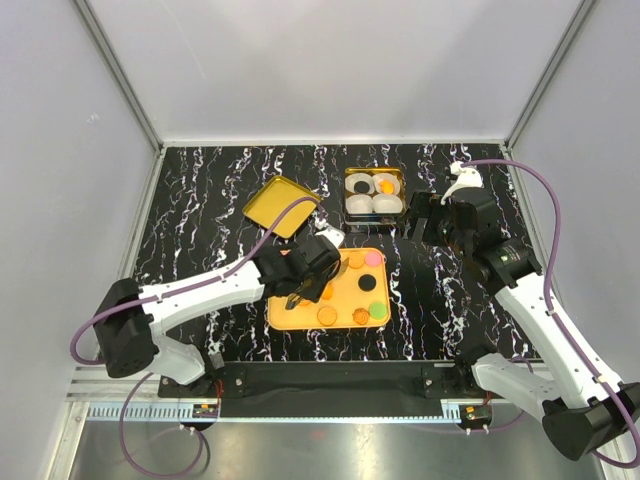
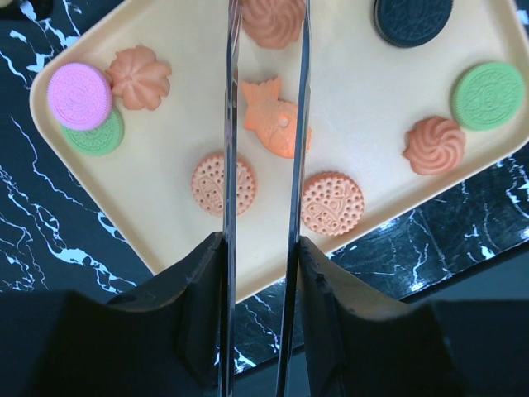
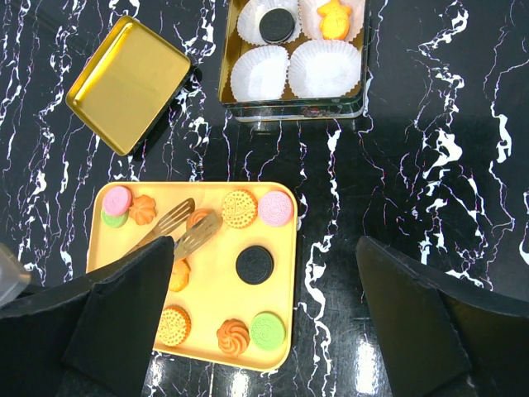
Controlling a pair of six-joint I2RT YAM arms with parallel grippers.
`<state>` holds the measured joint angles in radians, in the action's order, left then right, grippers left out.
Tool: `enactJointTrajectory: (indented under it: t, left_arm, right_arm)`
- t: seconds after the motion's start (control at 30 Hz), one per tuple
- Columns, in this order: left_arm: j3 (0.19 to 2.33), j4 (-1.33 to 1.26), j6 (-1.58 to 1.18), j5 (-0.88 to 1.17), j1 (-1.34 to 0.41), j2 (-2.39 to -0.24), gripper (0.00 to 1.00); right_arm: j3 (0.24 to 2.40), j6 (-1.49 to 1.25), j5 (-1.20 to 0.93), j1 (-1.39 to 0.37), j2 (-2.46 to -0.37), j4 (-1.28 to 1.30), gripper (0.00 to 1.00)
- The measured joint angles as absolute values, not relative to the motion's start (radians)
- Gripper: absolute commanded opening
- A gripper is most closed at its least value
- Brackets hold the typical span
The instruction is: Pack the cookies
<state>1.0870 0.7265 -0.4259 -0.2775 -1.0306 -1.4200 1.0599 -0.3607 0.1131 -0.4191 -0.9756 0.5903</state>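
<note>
Several cookies lie on a yellow tray (image 1: 345, 300): orange swirls, dotted rounds, a fish shape (image 2: 277, 120), a black one (image 3: 254, 265), pink (image 3: 275, 208) and green (image 3: 267, 331). My left gripper (image 2: 260, 273) is shut on metal tongs (image 2: 230, 165), and their blades straddle the fish cookie, with the tips by an orange swirl (image 2: 273, 21). The tongs also show in the right wrist view (image 3: 178, 227). My right gripper (image 3: 264, 273) is open and empty, high over the table to the right of the tray. The open tin (image 3: 293, 107) holds white paper cups, one with a black cookie (image 3: 274, 25), one with an orange cookie (image 3: 332, 18).
The tin's gold lid (image 1: 275, 207) lies tilted left of the tin (image 1: 374, 171) and behind the tray. Two front cups (image 3: 259, 73) in the tin are empty. The table is black marble (image 1: 200, 230), with white walls around it.
</note>
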Motion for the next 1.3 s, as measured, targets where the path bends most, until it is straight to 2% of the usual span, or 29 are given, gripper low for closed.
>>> enactJointTrajectory:
  t: [0.43,0.8,1.3]
  left_arm:
    - [1.121,0.765,-0.425,-0.277,-1.032,-1.389,0.41]
    - [1.272,0.778,-0.402,-0.273,-0.996,-1.405,0.41]
    - [1.631,0.734,-0.305,-0.276,-0.852,-1.729,0.41]
  right_arm:
    - [1.060,-0.361,0.113,-0.419,-0.976,0.590,1.00]
    - [1.060,-0.361,0.114,-0.419,-0.976,0.590,1.00]
    - [1.060,-0.360,0.114,-0.419,-0.976,0.590,0.99]
